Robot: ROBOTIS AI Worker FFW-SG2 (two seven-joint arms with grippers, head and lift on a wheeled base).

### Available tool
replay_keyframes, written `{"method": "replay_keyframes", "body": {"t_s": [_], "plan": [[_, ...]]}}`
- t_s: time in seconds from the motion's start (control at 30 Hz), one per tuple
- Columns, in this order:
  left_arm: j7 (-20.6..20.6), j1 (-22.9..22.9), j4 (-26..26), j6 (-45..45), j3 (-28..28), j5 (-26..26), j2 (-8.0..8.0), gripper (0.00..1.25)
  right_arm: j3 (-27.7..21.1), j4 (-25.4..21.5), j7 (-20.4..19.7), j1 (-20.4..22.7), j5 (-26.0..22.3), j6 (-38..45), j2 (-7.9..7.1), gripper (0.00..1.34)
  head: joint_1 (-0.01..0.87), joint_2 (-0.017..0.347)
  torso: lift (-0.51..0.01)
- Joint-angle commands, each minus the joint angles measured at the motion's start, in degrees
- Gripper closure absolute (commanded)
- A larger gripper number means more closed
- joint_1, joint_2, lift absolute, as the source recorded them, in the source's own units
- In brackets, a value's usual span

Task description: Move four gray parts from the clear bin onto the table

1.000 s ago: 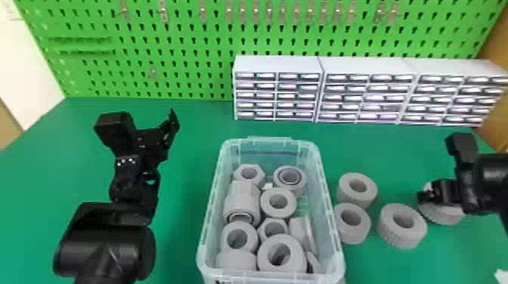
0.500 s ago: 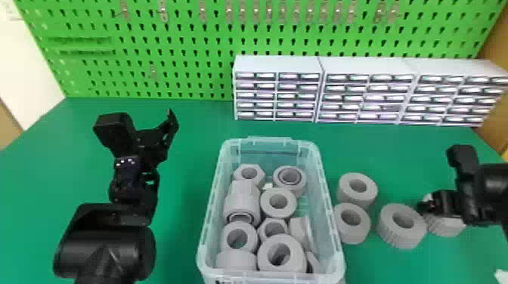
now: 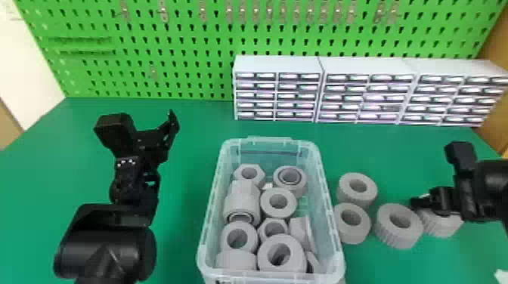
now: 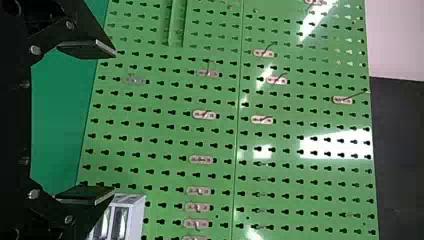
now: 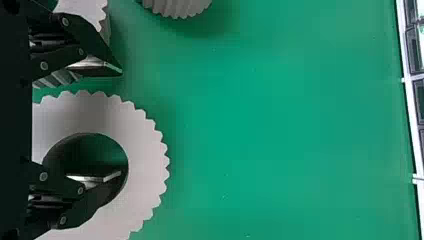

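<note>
The bin [image 3: 272,278] holds gray parts [image 3: 265,204]; four more lie on the table [image 3: 378,155]. Left gripper [image 3: 166,132] and right gripper [image 3: 419,204] have parted jaws.

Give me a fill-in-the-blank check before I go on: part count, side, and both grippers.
Outside the clear bin, ____ gray parts are on the table.
Those parts are on the robot's ____ side of the bin.
In the right wrist view, a fingertip of the right gripper shows against the round ____ of a gray part.
The left gripper has its two fingers spread wide, so it is ____.

Missing words: four; right; hole; open.
</note>
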Motion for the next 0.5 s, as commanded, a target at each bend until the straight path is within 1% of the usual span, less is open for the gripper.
{"method": "replay_keyframes", "body": {"t_s": [0.0, 0.1, 0.2, 0.3, 0.47], "plan": [[0.0, 0.0, 0.0, 0.0, 0.1, 0.0, 0.00, 0.30, 0.4, -0.1, 0.0, 0.2, -0.2, 0.0, -0.02, 0.53, 0.693, 0.072, -0.052], [0.0, 0.0, 0.0, 0.0, 0.1, 0.0, 0.00, 0.30, 0.7, -1.5, 0.0, 0.2, -1.2, 0.4, -0.02, 0.52, 0.693, 0.072, -0.052], [0.0, 0.0, -0.1, 0.0, 0.1, 0.0, 0.00, 0.30, 1.8, -5.5, 0.0, 0.2, -2.3, 1.6, -0.11, 0.53, 0.693, 0.072, -0.052], [0.0, -0.1, 0.0, 0.0, 0.1, 0.0, 0.00, 0.30, 1.3, -10.2, 0.0, -0.1, -3.1, 2.6, 0.24, 0.53, 0.693, 0.072, -0.052], [0.0, -0.2, 0.0, 0.0, -0.2, -0.3, 0.00, 0.30, 2.3, -17.5, 0.0, -1.5, -5.6, 4.1, 0.07, 0.53, 0.693, 0.072, -0.052]]}}
